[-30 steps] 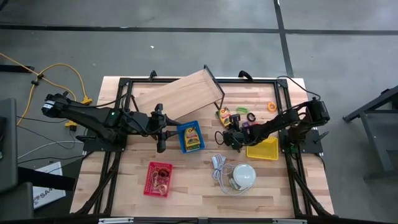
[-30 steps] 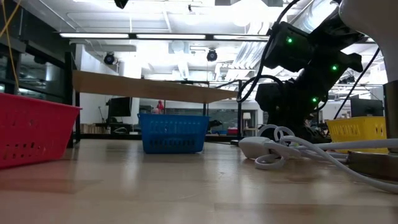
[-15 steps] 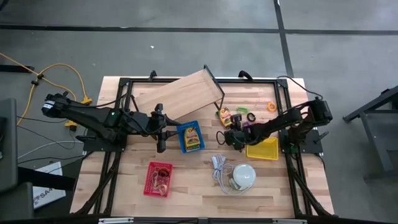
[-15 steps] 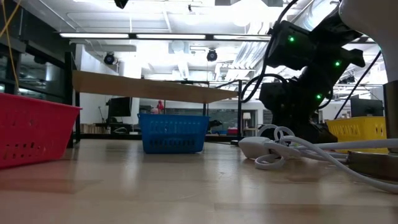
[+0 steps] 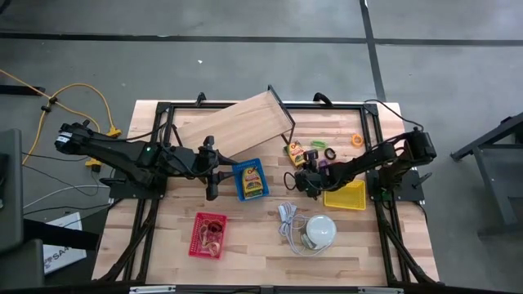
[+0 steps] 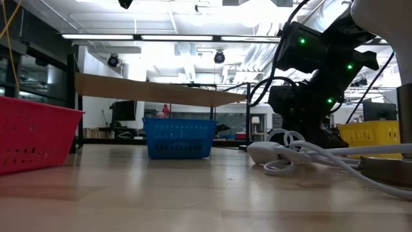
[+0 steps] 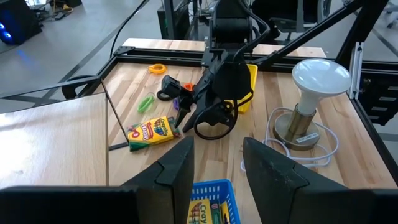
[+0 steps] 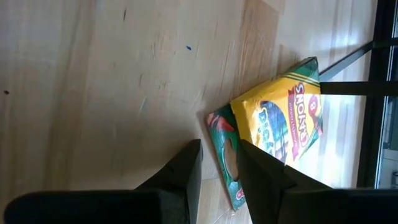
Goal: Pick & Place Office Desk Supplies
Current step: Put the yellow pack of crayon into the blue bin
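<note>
I have the right gripper low over the middle of the table, its fingers parted with a narrow gap and the green end of a crayon box between them. Through its wrist camera the tips hang around the end of the yellow crayon box lying flat on the wood, not touching it that I can tell. From above, that crayon box lies toward the far edge, right of centre, next to the slanted wooden board. Near it I see a black ring, a green clip and, closer to the far right corner, an orange clip.

The left gripper waits left of centre, fingers spread and empty, right beside the blue basket, which has a second crayon box in it. The red basket with tan rubber bands sits near the front edge, the yellow basket under the right arm, and the white lamp with its cord toward the front right.
</note>
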Motion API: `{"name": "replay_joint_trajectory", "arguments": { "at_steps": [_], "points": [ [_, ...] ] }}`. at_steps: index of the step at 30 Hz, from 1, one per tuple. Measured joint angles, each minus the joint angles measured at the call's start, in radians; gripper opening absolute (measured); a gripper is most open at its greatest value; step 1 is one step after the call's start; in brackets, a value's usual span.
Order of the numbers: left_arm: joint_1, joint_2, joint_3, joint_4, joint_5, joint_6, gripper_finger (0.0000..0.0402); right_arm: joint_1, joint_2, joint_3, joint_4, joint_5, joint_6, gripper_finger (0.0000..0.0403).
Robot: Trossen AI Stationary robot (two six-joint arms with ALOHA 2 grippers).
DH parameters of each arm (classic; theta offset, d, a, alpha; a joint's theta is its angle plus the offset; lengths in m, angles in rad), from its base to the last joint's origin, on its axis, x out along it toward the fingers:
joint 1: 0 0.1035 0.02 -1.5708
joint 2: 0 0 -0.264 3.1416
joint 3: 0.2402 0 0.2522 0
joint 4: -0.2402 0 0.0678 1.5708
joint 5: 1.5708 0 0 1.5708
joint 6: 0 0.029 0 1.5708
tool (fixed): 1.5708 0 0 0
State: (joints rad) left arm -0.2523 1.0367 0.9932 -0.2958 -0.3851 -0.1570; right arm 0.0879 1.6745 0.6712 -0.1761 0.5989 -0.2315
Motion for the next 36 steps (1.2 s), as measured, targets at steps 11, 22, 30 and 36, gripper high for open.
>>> {"name": "replay_joint_trajectory", "arguments": {
  "at_steps": [11, 22, 30, 36],
  "points": [
    [0.0, 0.0, 0.0, 0.006, 0.0, 0.0, 0.0131, 0.0, 0.003, 0.0, 0.0, 0.027, -0.001, 0.0094],
    [0.0, 0.0, 0.0, 0.006, 0.0, 0.0, 0.0131, -0.001, 0.049, 0.0, 0.069, 0.083, -0.04, 0.0094],
    [0.0, 0.0, 0.0, 0.011, 0.0, 0.0, 0.0131, 0.01, 0.051, 0.0, 0.086, 0.178, -0.059, 0.0094],
    [0.0, 0.0, 0.0, 0.014, 0.0, 0.0, 0.0131, 0.01, 0.053, -0.001, 0.092, 0.253, -0.058, 0.0094]
  ]
}}
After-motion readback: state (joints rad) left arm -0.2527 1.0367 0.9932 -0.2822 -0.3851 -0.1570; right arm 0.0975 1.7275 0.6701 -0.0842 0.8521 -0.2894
